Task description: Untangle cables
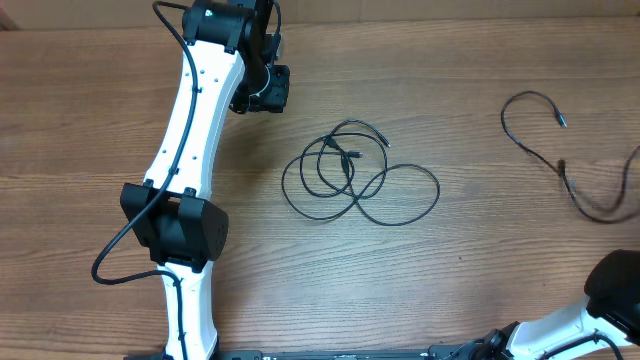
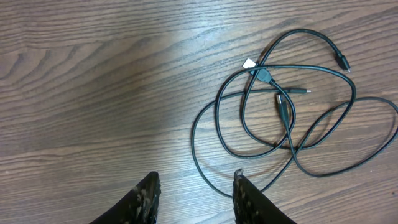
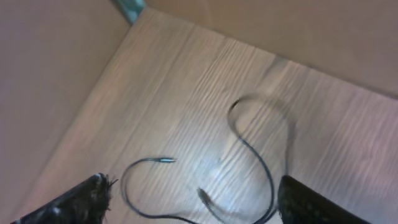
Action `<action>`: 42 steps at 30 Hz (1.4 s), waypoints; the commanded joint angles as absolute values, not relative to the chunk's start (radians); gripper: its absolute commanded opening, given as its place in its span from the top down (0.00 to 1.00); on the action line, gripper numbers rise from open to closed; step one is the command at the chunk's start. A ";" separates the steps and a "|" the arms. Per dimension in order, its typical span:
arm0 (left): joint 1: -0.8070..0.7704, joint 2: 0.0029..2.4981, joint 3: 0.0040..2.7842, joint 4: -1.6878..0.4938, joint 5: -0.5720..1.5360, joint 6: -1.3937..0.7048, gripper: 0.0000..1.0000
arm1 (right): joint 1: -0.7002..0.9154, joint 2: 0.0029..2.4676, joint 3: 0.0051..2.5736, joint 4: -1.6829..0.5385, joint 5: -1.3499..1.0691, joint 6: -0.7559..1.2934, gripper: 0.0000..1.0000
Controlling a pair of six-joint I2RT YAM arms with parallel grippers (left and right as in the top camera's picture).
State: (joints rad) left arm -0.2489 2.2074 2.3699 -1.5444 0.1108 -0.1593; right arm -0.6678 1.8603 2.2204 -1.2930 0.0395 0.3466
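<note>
Wood-grain tabletop (image 1: 480, 280), plain brown all over. Main tangle (image 1: 347, 165) of thin black cords sits about mid-tabletop, a few loops lying over each other with small plugs (image 2: 281, 102) bunched where they cross, one of them with a silvery tip. One more cable (image 1: 566, 178) lies on its own in a loose squiggle by the right edge, well apart from the rest. Left pincer (image 2: 196, 186) hovers toward the far edge, just left of the tangle, fingers spread with nothing between them. Right pincer (image 3: 194, 186) is spread wide above that lone cable, gripping nothing.
</note>
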 commanded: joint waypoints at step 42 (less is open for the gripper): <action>-0.197 1.997 2.177 -1.690 -0.074 -0.373 0.59 | 0.233 1.863 1.502 -0.971 -0.160 -0.036 0.01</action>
